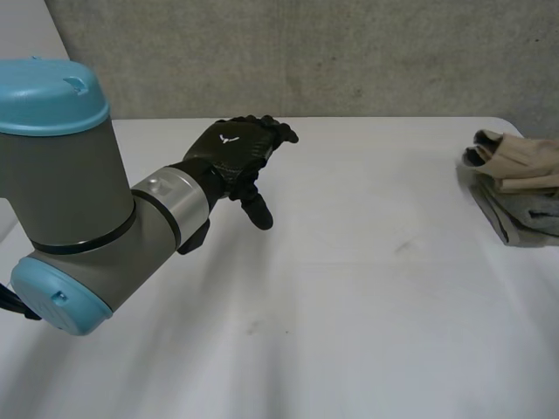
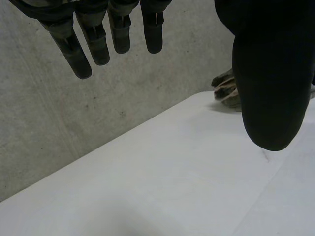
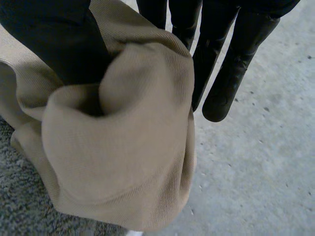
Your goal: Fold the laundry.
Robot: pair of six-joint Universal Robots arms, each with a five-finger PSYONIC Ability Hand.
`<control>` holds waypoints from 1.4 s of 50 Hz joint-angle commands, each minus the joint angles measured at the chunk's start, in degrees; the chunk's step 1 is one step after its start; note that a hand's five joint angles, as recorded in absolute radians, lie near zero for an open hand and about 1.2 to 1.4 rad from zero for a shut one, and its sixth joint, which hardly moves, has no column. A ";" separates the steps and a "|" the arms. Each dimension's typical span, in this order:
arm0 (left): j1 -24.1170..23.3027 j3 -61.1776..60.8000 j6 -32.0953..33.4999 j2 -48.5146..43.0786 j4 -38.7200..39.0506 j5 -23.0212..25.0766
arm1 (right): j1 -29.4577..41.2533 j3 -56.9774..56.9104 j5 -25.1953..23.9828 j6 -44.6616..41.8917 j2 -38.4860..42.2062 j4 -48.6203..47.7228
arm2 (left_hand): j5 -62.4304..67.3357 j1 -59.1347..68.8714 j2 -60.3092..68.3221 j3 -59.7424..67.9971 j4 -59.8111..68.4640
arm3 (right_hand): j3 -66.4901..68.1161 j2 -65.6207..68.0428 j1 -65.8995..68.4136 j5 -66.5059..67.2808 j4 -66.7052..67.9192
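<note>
A tan cloth [image 1: 522, 161] lies bunched on a grey cloth [image 1: 527, 218] at the right edge of the white table [image 1: 349, 288]. In the right wrist view my right hand [image 3: 54, 34] has its thumb pressed into a fold of the tan cloth [image 3: 123, 147], with the fingers [image 3: 231, 73] on the fold's other side, pinching it. The grey cloth [image 3: 19, 206] lies under it. My left hand [image 1: 231, 148] hovers over the table's left middle, far from the pile, fingers [image 2: 98, 44] straight and empty. Beyond its thumb, the pile [image 2: 225, 88] sits at the table's end.
A grey concrete wall [image 1: 349, 52] runs behind the table's far edge. My left arm [image 1: 79, 201] reaches in from the left front. The table [image 2: 172, 187] is bare white between the left hand and the pile.
</note>
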 commanded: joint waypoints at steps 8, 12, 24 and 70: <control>-0.01 0.00 -0.17 -0.23 0.00 -0.05 | -1.57 1.79 -4.99 6.42 -0.53 0.50 | -1.95 -3.32 -0.67 -1.41 -1.26 | 13.54 12.19 26.05 15.29 11.39; -0.01 0.00 -0.17 -0.23 0.00 -0.05 | -2.01 3.90 -5.17 5.45 -0.53 2.17 | -1.95 -3.32 -0.67 -1.41 -1.26 | 13.54 12.19 26.05 15.29 11.39; 0.16 0.09 -0.17 -0.23 0.08 -0.05 | -6.85 11.81 -4.82 -7.81 -9.66 11.75 | -1.95 -3.32 -0.67 -1.41 -1.26 | -56.46 -57.81 -43.95 -54.71 -58.61; 7.89 -0.17 -2.90 5.48 1.75 -9.11 | 45.17 39.48 42.71 13.45 -42.00 0.16 | -2.46 -3.83 -1.18 -1.92 -1.77 | -56.46 -57.81 -43.95 -54.71 -58.61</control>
